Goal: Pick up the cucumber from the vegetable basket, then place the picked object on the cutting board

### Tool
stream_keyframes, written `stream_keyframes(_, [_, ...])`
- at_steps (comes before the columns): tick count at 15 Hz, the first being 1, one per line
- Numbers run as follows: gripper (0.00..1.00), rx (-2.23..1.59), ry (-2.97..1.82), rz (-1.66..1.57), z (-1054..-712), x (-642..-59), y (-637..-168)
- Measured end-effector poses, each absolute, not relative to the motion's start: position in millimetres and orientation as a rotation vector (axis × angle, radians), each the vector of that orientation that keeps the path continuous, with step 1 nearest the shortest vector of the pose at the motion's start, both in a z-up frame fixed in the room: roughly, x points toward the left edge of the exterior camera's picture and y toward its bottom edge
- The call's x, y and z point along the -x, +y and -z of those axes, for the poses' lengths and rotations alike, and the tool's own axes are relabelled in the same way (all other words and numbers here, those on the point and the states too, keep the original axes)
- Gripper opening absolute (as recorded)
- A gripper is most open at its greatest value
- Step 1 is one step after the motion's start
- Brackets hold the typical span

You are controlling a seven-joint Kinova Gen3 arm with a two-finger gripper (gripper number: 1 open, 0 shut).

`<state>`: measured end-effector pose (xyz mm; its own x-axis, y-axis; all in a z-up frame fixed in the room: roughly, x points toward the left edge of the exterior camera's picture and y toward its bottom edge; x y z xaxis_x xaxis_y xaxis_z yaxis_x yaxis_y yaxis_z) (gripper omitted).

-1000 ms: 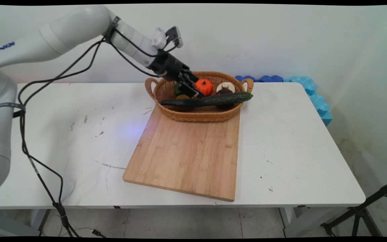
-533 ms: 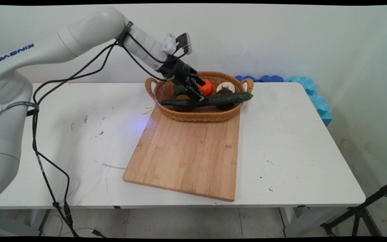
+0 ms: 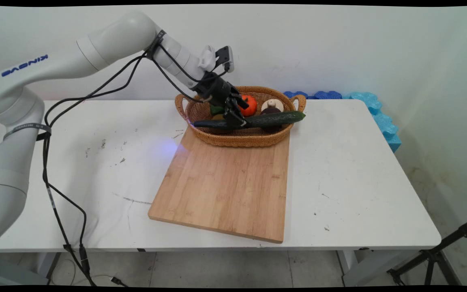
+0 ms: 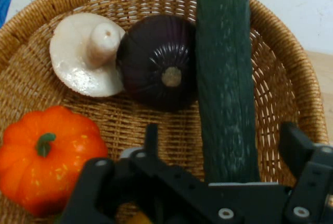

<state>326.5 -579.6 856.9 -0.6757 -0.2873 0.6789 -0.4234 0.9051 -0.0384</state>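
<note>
Two black fingers of the pincer [image 4: 221, 153] stood wide open on both sides of the long cucumber [image 4: 225, 78], not gripping it. It lay across the wicker basket [image 3: 239, 138], beside a pumpkin [image 4: 44, 159]. The basket stood on a wooden board on the white tabletop [image 3: 359, 170], near the wall [image 3: 339, 44].

We can read only one word: KINOVA, in blue letters, upside down, on the white arm [image 3: 55, 61].

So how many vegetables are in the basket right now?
4 clearly: cucumber across the basket, between the open gripper fingers; purple onion beside it; mushroom; orange pumpkin. The gripper may hide others.
</note>
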Motion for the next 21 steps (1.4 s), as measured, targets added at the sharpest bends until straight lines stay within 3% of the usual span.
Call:
stream_keyframes(1, [0.0, -0.504, -2.357, -0.251, -856, -326, -580])
stream_keyframes(11, [0.0, -0.458, -2.359, -0.295, -864, -322, -578])
stream_keyframes(21, [0.0, -0.543, -2.245, -0.309, -947, -341, -531])
